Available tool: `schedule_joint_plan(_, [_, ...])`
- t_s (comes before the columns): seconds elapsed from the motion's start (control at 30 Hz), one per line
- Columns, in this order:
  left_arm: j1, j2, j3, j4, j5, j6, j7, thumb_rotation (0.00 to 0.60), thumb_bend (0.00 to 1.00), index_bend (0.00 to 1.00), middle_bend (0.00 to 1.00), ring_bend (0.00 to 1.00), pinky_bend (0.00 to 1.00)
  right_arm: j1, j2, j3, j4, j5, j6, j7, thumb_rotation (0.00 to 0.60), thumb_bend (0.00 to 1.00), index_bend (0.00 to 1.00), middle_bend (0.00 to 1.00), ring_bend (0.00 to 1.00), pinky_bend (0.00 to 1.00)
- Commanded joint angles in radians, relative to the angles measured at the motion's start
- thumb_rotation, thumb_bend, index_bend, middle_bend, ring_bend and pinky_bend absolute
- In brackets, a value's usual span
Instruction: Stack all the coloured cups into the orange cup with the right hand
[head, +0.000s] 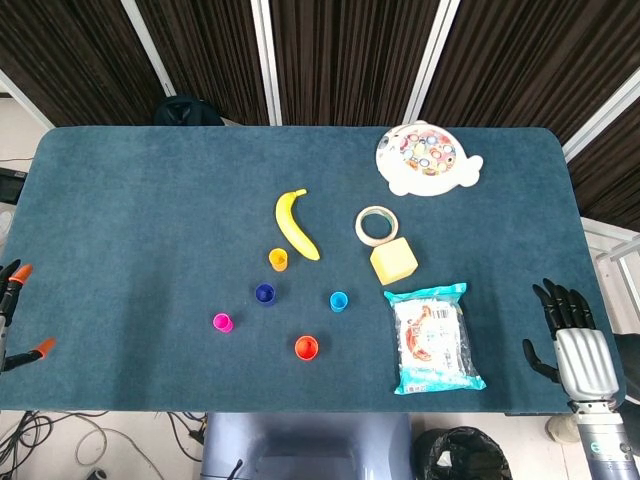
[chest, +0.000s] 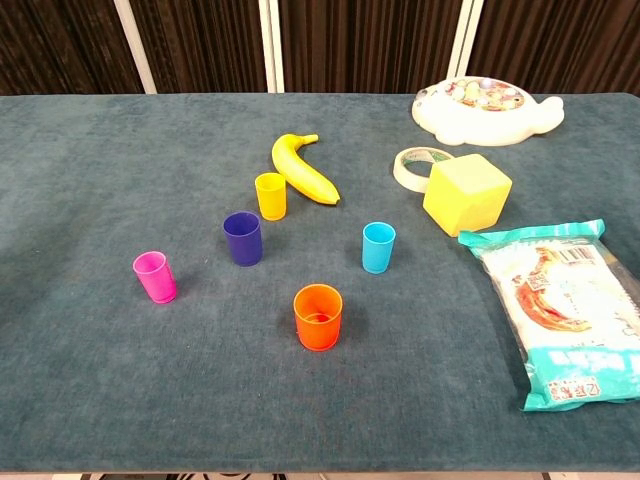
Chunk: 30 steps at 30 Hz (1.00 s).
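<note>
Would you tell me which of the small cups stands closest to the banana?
The yellow cup: it stands right beside the banana, nearly touching it. The purple, blue, pink and orange cups all stand farther off.

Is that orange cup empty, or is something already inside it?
Empty: the orange cup stands upright with only its own bottom showing inside.
</note>
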Motion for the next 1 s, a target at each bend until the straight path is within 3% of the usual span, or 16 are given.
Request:
schedule_joint_plan(0.03, [0.001, 0.002, -0.002, -0.001, -0.005, 0.001, -0.002, 0.600, 0.00, 0.00, 0.00, 0.00, 0.05, 0.006, 0.003, -0.007, -0.008, -0.002, -0.018, 0.007, 0.600, 0.46, 0.00, 0.00, 0.00, 0.04])
schedule_joint_plan(0.27, [0.004, 0.003, -0.008, -0.002, -0.009, 0.009, -0.001, 0.600, 0.00, 0.00, 0.00, 0.00, 0.05, 0.111, 0.037, 0.030, -0.004, -0.015, -0.139, -0.090, 0.600, 0.44, 0.00, 0.00, 0.00, 0.03])
schedule_joint_plan(0.67, [0.005, -0.002, -0.006, -0.005, -0.004, 0.011, 0.005, 0.600, 0.00, 0.00, 0.00, 0.00, 0.05, 0.455, 0.179, 0.120, -0.204, 0.055, -0.657, 0.100, 0.600, 0.42, 0.00, 0.00, 0.00, 0.00])
schedule_joint_plan(1.0, [0.005, 0.002, -0.010, -0.003, -0.013, 0.008, -0.001, 0.600, 0.00, 0.00, 0.00, 0.00, 0.05, 0.646, 0.069, 0.199, -0.244, 0.206, -0.817, -0.067, 0.600, 0.33, 0.00, 0.00, 0.00, 0.00])
